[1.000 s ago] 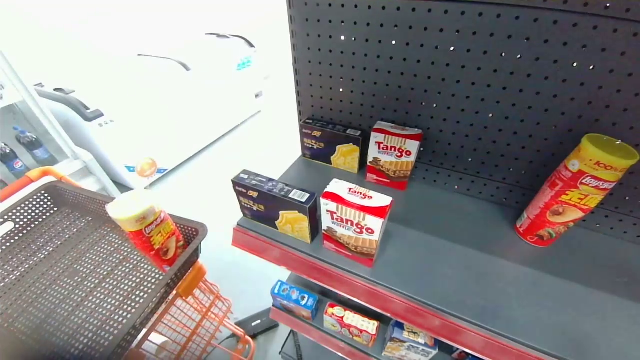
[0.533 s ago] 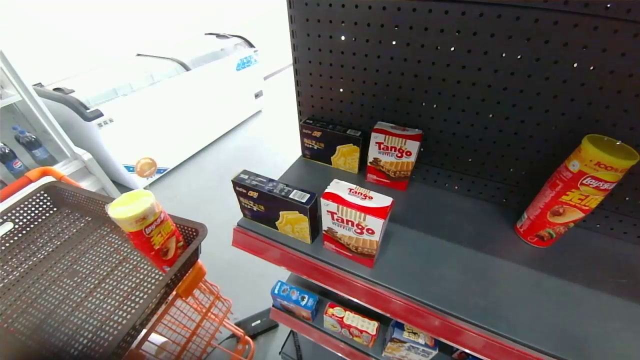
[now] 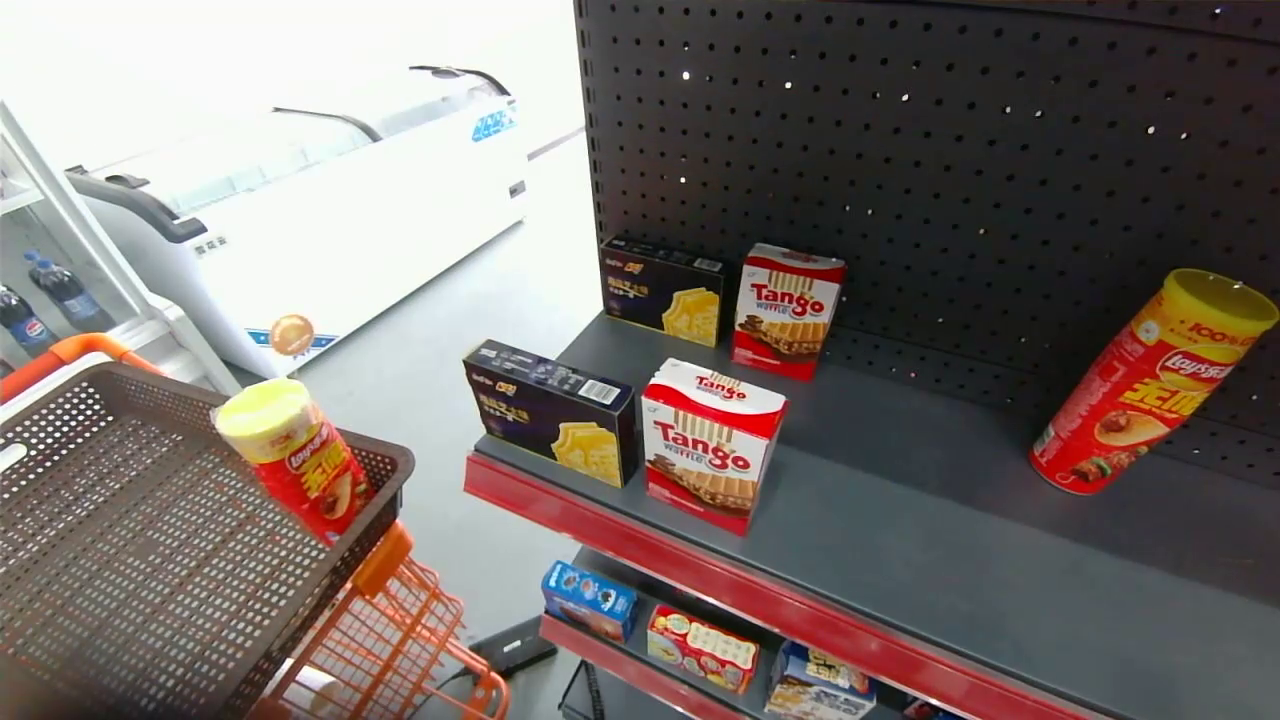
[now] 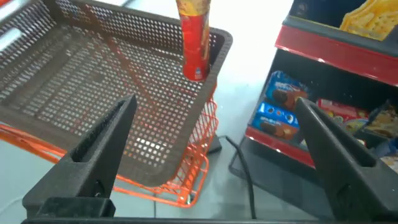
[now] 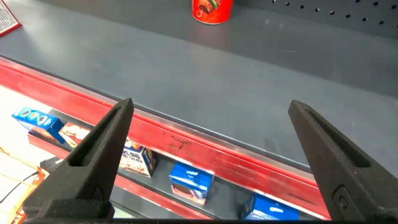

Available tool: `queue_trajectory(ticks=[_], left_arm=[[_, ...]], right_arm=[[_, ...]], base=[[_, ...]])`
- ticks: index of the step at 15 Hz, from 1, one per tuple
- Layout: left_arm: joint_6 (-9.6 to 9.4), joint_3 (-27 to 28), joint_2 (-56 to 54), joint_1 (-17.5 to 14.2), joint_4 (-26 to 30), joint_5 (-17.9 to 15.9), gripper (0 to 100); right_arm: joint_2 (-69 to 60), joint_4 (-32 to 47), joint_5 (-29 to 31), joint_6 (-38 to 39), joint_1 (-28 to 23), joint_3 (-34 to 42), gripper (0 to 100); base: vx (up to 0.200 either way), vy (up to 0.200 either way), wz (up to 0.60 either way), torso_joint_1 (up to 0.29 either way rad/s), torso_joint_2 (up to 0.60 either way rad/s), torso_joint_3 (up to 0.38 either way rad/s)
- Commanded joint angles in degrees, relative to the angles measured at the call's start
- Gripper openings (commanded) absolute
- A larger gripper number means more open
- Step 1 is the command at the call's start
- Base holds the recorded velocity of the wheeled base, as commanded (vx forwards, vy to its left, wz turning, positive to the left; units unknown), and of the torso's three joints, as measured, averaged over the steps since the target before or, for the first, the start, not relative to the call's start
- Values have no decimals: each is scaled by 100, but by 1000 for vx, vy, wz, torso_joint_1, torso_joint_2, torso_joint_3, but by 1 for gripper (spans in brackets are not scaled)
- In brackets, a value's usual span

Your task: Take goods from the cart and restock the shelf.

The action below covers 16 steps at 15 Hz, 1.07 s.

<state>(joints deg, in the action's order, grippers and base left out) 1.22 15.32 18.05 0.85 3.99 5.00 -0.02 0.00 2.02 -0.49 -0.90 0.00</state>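
In the dark mesh basket (image 3: 120, 560) of the orange cart (image 3: 400, 640): one red chips can (image 3: 295, 455) with a yellow lid. Stands upright in the basket corner nearest to the shelf (image 3: 900, 540), right at the basket wall. Not held by anything.

For the left gripper (image 4: 216, 104): fingers spread wide, with nothing between them. Hangs above the floor, beside the basket edge that faces the shelf, well apart from the chips can.

For the right gripper (image 5: 211, 107): also spread wide and holding nothing. Hangs in front of the red front edge of the shelf, before its right part.

On the grey shelf board, at the left end: two dark boxes and two red-and-white wafer boxes, set in two rows. At the front edge, the front dark box (image 3: 550, 410) at the left corner, with the front wafer box (image 3: 712, 445) just beside it on the right. At the back edge, close to the pegboard panel (image 3: 900, 150), the back dark box (image 3: 662, 290) and the back wafer box (image 3: 787, 310), again side by side. Toward the right end, near the back edge: a second chips can (image 3: 1150, 385), same red body and yellow lid, standing on its base, well apart from the boxes.

Below, on the lower shelf (image 3: 600, 635): several small snack boxes in a row. Behind the cart, on the floor: a white chest freezer (image 3: 300, 220).
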Motion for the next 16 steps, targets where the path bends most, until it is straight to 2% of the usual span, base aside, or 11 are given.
queue_trajectory(ticks=[1, 2, 3, 5, 6, 9, 10, 11, 12, 13, 16], left_arm=[[142, 208, 1236, -6, -3, -175, 100], [142, 208, 1455, -68, -12, -175, 100], [115, 243, 1912, -279, -126, -166, 100], [89, 234, 3125, -604, -856, -148, 100], [89, 234, 3406, -665, -1075, -157, 100], [80, 234, 4839, -736, -2464, -157, 100], [80, 234, 4901, -736, -2534, -157, 100], [-16, 111, 5771, -736, -3510, -157, 100], [-122, 76, 6140, -771, -3993, -157, 100], [-166, 15, 6641, -859, -4723, -157, 100], [-175, -21, 7968, -955, -6648, -157, 100]], right_arm=[[2, 0, 0, -4, 2, 0, 100], [2, 0, 0, -4, 2, 0, 100], [2, 0, 0, -4, 2, 0, 100], [2, 0, 0, -4, 2, 0, 100], [2, 0, 0, -4, 2, 0, 100], [2, 0, 0, -4, 2, 0, 100], [2, 0, 0, -4, 2, 0, 100], [2, 0, 0, -4, 2, 0, 100], [2, 0, 0, -4, 2, 0, 100], [2, 0, 0, -4, 2, 0, 100], [2, 0, 0, -4, 2, 0, 100]], base=[[0, 0, 0, 0, 0, 0], [0, 0, 0, 0, 0, 0], [0, 0, 0, 0, 0, 0], [0, 0, 0, 0, 0, 0], [0, 0, 0, 0, 0, 0], [0, 0, 0, 0, 0, 0], [0, 0, 0, 0, 0, 0], [0, 0, 0, 0, 0, 0], [0, 0, 0, 0, 0, 0], [0, 0, 0, 0, 0, 0], [0, 0, 0, 0, 0, 0]])
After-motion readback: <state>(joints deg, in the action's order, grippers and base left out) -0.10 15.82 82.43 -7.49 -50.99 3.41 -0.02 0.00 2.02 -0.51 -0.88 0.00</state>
